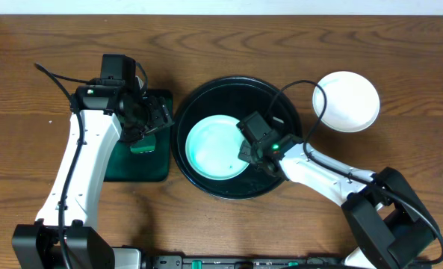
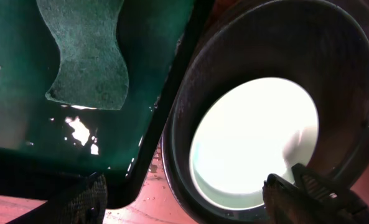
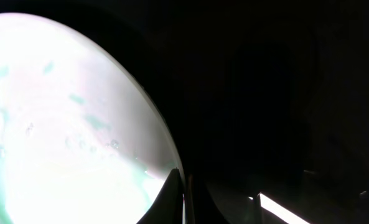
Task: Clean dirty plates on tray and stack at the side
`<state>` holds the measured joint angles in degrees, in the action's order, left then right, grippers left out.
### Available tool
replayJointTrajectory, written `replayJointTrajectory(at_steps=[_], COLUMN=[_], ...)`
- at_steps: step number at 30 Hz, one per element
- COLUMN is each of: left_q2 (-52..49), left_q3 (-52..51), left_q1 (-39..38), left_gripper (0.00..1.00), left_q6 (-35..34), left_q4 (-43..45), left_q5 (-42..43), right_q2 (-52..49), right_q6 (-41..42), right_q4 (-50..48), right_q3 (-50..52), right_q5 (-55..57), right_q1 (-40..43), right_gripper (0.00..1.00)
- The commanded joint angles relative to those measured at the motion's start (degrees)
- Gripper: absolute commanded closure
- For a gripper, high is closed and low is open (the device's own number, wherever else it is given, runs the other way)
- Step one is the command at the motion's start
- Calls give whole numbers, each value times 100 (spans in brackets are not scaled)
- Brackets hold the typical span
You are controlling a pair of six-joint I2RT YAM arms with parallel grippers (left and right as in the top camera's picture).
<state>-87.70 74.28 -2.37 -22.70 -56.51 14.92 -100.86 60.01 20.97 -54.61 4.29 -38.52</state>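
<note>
The round black tray [image 1: 270,93] sits mid-table and also shows in the left wrist view [image 2: 184,124]. One pale-mint dirty plate [image 1: 214,146] lies in it, with faint teal smears [image 3: 60,124]; it also shows in the left wrist view [image 2: 252,137]. My right gripper [image 1: 249,152] is shut on this plate's right rim [image 3: 185,199], one finger on top and one under it. A clean white plate [image 1: 346,101] lies on the table to the right of the tray. My left gripper [image 1: 150,119] hangs open and empty over the green tray [image 2: 190,208]. Only two plates show.
A rectangular dark green tray [image 1: 124,168] lies left of the black tray, touching or nearly touching it, with a green sponge [image 1: 143,144] on it [image 2: 91,56]. Water drops lie on the green tray.
</note>
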Motion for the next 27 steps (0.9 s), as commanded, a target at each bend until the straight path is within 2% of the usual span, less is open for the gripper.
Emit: replayJointTrajectory(at_steps=[1,5,7,9,11,18,19,20,22,24,27], left_q2=[-7,-7,-7,-7,-7,-7,-7,-7,-7,-7,-7], left_q3=[4,4,4,4,4,4,4,4,4,4,4], left_q1=[-24,-24,-24,-24,-24,-24,-24,-24,-24,-24,-24], left_gripper=[20,20,19,19,20,20,20,19,19,19,20], left_q6=[-50,-50,-52,-50,-50,-52,-50,-52,-50,-50,-50], left_q4=[-2,0,2,2,2,7,7,7,4,4,4], left_q5=[11,9,9,9,9,9,9,9,9,9,9], right_q2=[-33,-33,-33,-33,-28,149,236,363,479,538,492], right_q6=[168,-42,448,553,315,-1021,-1401,-2124,-3062,-4555,-5958], right_q4=[-4,-4,251,260,162,94,94,63,-55,-262,-358], right_q3=[7,7,7,7,7,-256,-328,-424,-487,-494,-490], right_q5=[654,745,745,726,726,684,686,693,706,673,658], right_q1=[332,433,422,402,393,393,393,393,404,417,487], right_gripper=[99,99,98,96,70,57,52,42,33,30,31])
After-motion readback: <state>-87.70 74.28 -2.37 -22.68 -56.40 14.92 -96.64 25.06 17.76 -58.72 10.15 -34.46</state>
